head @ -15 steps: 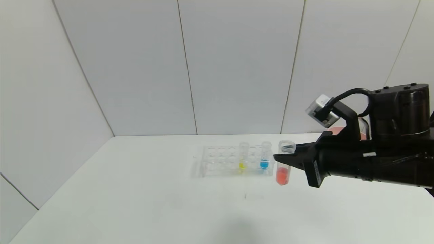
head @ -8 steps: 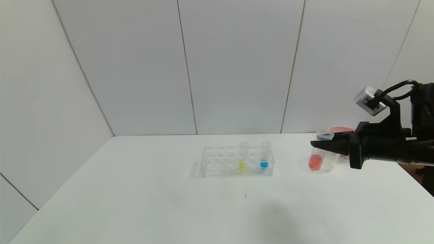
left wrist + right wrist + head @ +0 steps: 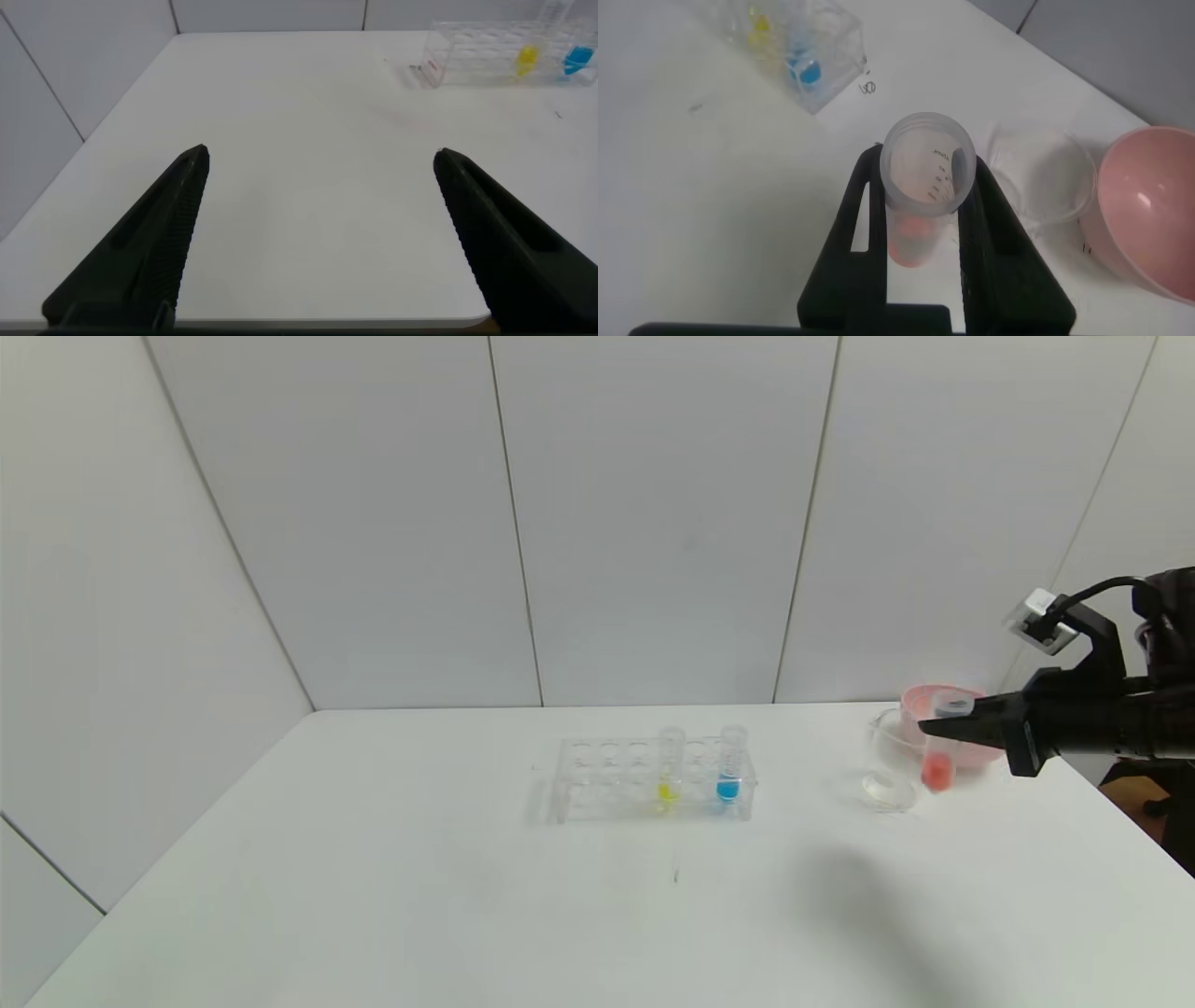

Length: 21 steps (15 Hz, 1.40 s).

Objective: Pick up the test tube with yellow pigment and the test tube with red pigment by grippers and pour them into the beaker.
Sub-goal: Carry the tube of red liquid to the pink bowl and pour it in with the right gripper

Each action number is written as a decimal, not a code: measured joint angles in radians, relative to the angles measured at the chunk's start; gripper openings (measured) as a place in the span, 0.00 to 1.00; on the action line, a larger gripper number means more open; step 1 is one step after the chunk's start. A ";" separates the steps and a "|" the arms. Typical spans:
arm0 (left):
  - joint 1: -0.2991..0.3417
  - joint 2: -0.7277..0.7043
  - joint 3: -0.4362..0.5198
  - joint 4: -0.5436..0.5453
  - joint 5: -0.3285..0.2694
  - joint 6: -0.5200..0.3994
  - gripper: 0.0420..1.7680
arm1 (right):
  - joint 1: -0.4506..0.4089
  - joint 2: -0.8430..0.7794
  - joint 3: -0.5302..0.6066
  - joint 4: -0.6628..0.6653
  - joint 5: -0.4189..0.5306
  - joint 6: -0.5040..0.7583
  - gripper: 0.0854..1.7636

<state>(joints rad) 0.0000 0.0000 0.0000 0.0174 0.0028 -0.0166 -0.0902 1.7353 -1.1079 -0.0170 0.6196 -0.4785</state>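
The right gripper [image 3: 943, 726] pinches the test tube with red pigment [image 3: 939, 754] near its rim, the tube hanging upright below the fingers with its mouth open, while the beaker [image 3: 889, 763] stands just beside the claw, toward the rack, and the pink bowl [image 3: 971, 747] sits close behind it. The test tube with yellow pigment [image 3: 668, 769] waits well away in the rack [image 3: 597, 779], next to the blue tube [image 3: 729, 765], and the left gripper [image 3: 318, 233] hangs spread wide and empty over bare table [image 3: 373, 859]. The risk, as I judge it, is a tip begun off the beaker's mouth, sending red liquid onto the table or into the bowl, or the smooth tube slipping in the narrow fingers as it tilts.
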 joint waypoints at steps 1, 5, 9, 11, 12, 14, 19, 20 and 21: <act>0.000 0.000 0.000 0.000 0.000 0.000 0.97 | -0.023 0.008 -0.036 0.069 0.000 -0.032 0.25; 0.000 0.000 0.000 0.000 0.000 0.000 0.97 | -0.122 0.055 -0.143 0.138 0.003 -0.212 0.25; 0.000 0.000 0.000 0.000 0.000 0.000 0.97 | -0.180 0.121 -0.233 0.219 0.003 -0.334 0.25; 0.000 0.000 0.000 0.000 0.000 0.000 0.97 | -0.185 0.147 -0.304 0.311 0.003 -0.378 0.25; 0.000 0.000 0.000 0.000 0.000 0.000 0.97 | -0.183 0.160 -0.340 0.334 0.002 -0.386 0.25; 0.000 0.000 0.000 0.000 0.000 0.000 0.97 | -0.175 0.190 -0.413 0.352 -0.006 -0.407 0.25; 0.000 0.000 0.000 0.000 0.000 0.000 0.97 | -0.171 0.269 -0.636 0.553 -0.090 -0.471 0.25; 0.000 0.000 0.000 0.000 0.000 0.000 0.97 | -0.170 0.283 -0.681 0.599 -0.107 -0.504 0.25; 0.000 0.000 0.000 0.000 0.000 0.000 0.97 | -0.167 0.297 -0.720 0.639 -0.140 -0.550 0.25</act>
<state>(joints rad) 0.0000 0.0000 0.0000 0.0174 0.0028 -0.0166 -0.2568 2.0319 -1.8274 0.6215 0.4791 -1.0285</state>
